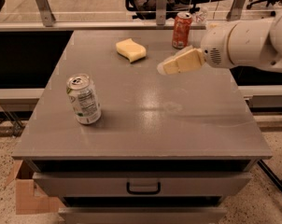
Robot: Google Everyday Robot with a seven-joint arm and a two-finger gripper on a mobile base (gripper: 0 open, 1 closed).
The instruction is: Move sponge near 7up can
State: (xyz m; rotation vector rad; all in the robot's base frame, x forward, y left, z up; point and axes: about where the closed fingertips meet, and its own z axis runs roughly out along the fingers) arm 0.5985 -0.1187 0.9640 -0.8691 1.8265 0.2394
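One gripper (168, 66), open or closed I cannot tell; sponge (130, 49) near its left, 7up can (84, 99) well apart.

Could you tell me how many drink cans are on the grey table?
2: the white-and-green 7up can stands front left; the red-orange soda can stands at the back edge, just behind the robot's cream gripper.

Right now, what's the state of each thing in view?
Sponge: lying flat at the back, untouched.
7up can: upright, front left.
Red can: upright, back edge.
Gripper: hovering right of the sponge, apart from it.
Drawer: shut.
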